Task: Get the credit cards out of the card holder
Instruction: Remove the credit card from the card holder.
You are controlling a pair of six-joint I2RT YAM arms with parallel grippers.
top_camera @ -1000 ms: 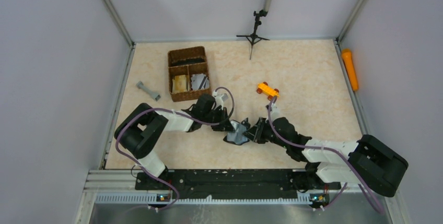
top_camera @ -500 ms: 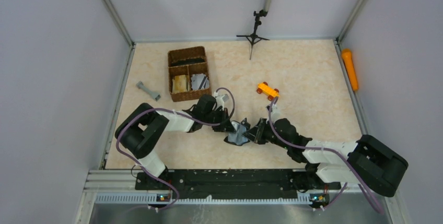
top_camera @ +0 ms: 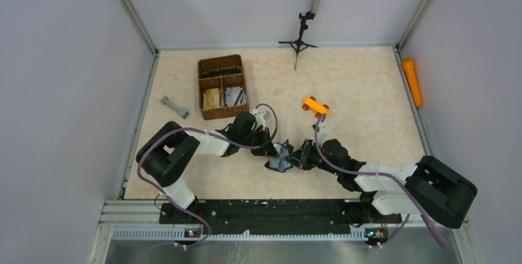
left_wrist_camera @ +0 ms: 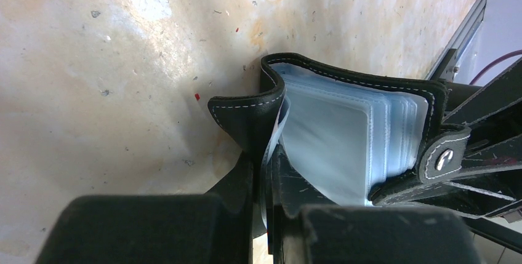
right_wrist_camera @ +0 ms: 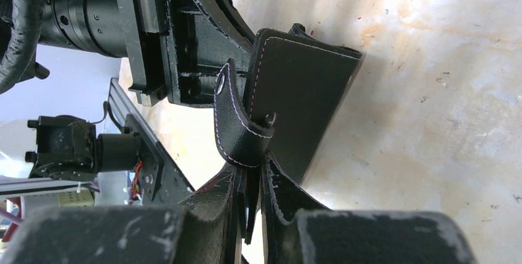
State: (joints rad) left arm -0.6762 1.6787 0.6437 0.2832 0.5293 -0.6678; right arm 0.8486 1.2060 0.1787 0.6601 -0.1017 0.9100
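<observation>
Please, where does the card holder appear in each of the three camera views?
Top external: card holder low centre of the picture.
Left wrist: card holder centre-right, open, clear sleeves showing.
Right wrist: card holder centre, black cover facing the camera.
Shared landmark: its snap strap, seen in both wrist views.

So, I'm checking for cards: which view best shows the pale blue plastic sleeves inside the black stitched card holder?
Left wrist: the pale blue plastic sleeves fill the open black stitched card holder. Right wrist shows only its black outer cover; top external, a tiny grey-blue patch.
</observation>
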